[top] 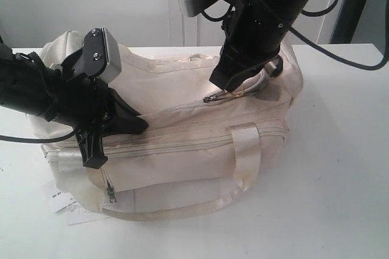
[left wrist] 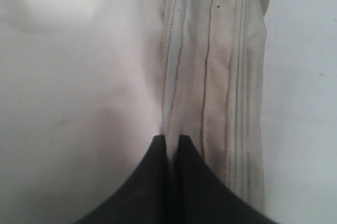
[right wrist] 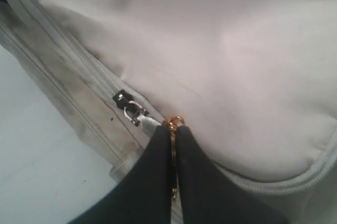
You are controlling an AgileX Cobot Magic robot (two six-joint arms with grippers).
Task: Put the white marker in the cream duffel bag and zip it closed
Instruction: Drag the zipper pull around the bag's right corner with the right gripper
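Two grippers: both are down on the cream duffel bag (top: pixel 200 149), the left at its left end, the right towards its right end.
Bag: it lies on its side on the white tabletop (top: pixel 334 180) and fills most of the middle of the exterior view. A satin strap handle (top: pixel 246 149) loops over the near face.
Left gripper (top: pixel 141 124): its black fingers are pressed together. In the left wrist view the left gripper (left wrist: pixel 169 140) pinches the cream fabric right where a line of zipper teeth (left wrist: pixel 167 50) runs in between the tips.
Right gripper (top: pixel 217 84): it comes down from above onto the top of the bag. In the right wrist view the right gripper (right wrist: pixel 172 132) has its fingers closed on a small gold ring (right wrist: pixel 174 122), which pokes out between the tips.
Zipper slider (right wrist: pixel 131 109): it is dark and silver metal, and sits on the zip track just beside the gold ring. Whether the ring hangs from it cannot be told.
Top zip: the stretch from the left gripper to the slider looks shut in the exterior view. Past the slider it is hidden by the right arm.
Pocket pull (top: pixel 111 193): a small metal tab hangs at the near left corner of the bag.
Paper tag (top: pixel 68 210): it is flat and white with dark print, and pokes out from under the bag's left end onto the tabletop.
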